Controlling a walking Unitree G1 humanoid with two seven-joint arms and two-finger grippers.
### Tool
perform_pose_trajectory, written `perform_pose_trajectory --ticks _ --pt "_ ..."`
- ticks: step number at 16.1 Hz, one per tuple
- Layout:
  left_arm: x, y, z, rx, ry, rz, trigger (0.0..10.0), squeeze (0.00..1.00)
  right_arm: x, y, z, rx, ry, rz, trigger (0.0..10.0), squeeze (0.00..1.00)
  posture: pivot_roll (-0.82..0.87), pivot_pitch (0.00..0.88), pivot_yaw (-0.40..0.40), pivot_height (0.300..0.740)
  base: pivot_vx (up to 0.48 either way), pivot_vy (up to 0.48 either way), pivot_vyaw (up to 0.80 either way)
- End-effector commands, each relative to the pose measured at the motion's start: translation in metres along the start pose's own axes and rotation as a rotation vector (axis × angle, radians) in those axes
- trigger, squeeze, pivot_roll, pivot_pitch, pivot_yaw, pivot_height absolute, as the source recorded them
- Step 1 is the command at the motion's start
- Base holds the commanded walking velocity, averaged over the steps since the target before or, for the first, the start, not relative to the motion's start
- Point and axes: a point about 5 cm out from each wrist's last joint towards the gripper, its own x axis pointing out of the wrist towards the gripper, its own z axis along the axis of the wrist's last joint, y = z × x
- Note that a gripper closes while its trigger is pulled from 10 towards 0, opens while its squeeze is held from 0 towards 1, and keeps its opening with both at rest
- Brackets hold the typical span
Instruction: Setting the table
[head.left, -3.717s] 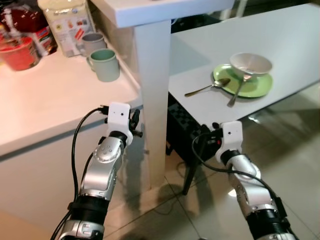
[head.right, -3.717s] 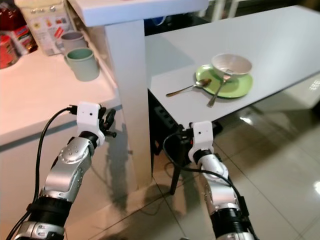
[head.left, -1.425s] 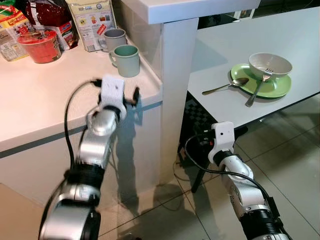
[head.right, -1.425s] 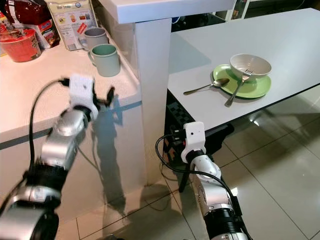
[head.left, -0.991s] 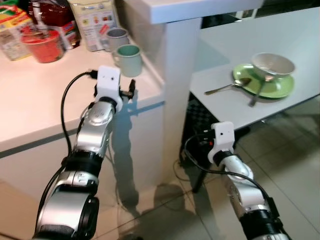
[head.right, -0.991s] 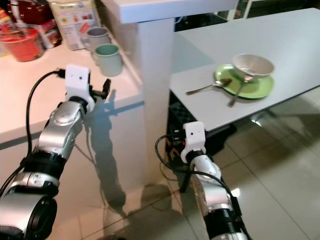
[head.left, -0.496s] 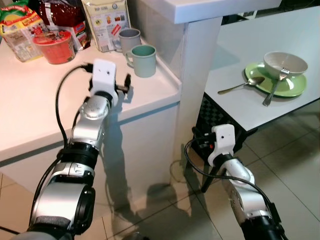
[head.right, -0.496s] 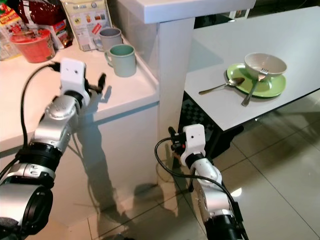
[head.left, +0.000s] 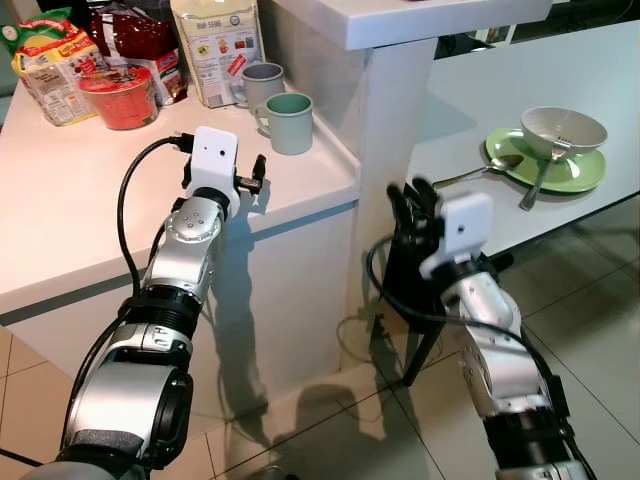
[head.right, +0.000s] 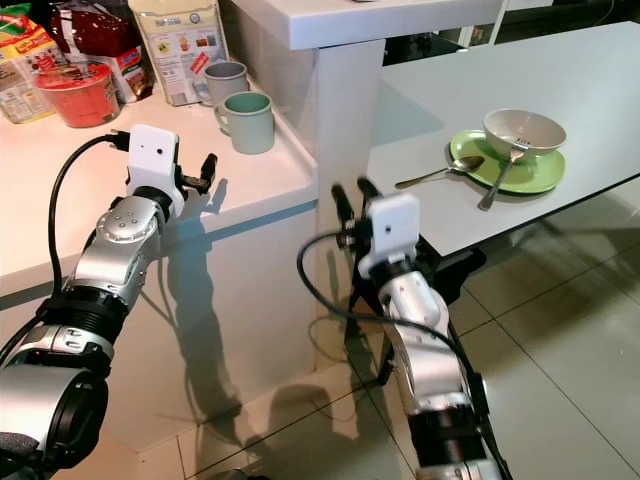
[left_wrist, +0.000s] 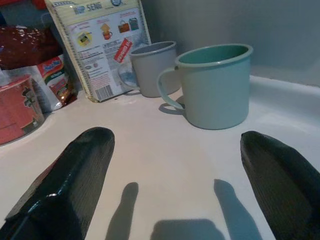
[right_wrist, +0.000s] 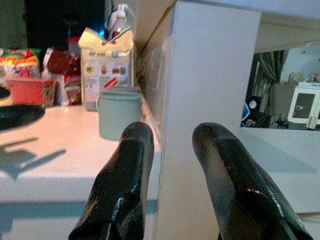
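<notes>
Left gripper (head.left: 256, 176) raised over the near part of a white counter (head.left: 80, 200), fingers (left_wrist: 65, 185) spread wide apart, holding nothing. Pointing toward a green mug (head.left: 289, 122), which stands upright a bit farther on the counter, near its right edge; not touching it. Just behind the green mug, touching or nearly so, a grey mug (head.left: 262, 83). Farther left along the back of the counter: a printed food bag (head.left: 217, 48), a dark red packet (head.left: 130, 38), a red bowl-shaped container (head.left: 117, 96) and a colourful packet (head.left: 52, 62).

Right gripper (head.right: 350, 203) lifted in front of the white pillar (head.left: 390, 120) that stands between counter and dining table (head.left: 560, 110). Fingers (right_wrist: 125, 185) open with a gap between them, empty.

On the dining table, far right: a green plate (head.left: 545, 172) with a pale bowl (head.left: 563, 129) on it. Fork (head.left: 535, 186) leaning from the bowl over the plate's near rim. Spoon (head.left: 478, 173) lying to the left, its head on the plate edge, handle on the table
</notes>
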Motion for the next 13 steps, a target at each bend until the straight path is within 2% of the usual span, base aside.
perform_pose_trajectory --ticks 1,4,9,12,13 --pt "0.003 -0.001 0.007 0.013 -0.018 -0.006 10.0 0.0 0.003 -0.003 0.003 0.029 0.002 -0.017 10.0 0.0 -0.04 0.0 0.063 0.74 0.0 0.0 0.0" --pt "0.005 -0.001 0.005 -0.027 0.003 -0.015 10.0 0.0 0.008 -0.003 -0.009 0.048 0.061 -0.009 10.0 0.0 -0.03 0.0 0.052 0.74 0.194 0.087 0.0" --pt "0.005 0.0 0.005 -0.042 0.001 -0.01 10.0 0.0 0.002 -0.003 -0.016 0.091 0.104 -0.018 10.0 0.0 -0.03 0.0 0.05 0.74 0.061 0.456 0.0" --pt "0.005 -0.001 0.006 -0.022 -0.007 -0.018 10.0 0.0 0.001 -0.006 -0.019 0.096 0.116 -0.021 10.0 0.0 -0.03 0.0 0.048 0.74 0.0 0.462 0.0" --pt "0.006 -0.002 0.007 -0.018 -0.016 -0.021 10.0 0.0 0.0 -0.007 -0.02 0.097 0.121 -0.022 10.0 0.0 -0.03 0.0 0.048 0.74 0.424 0.0 0.0"
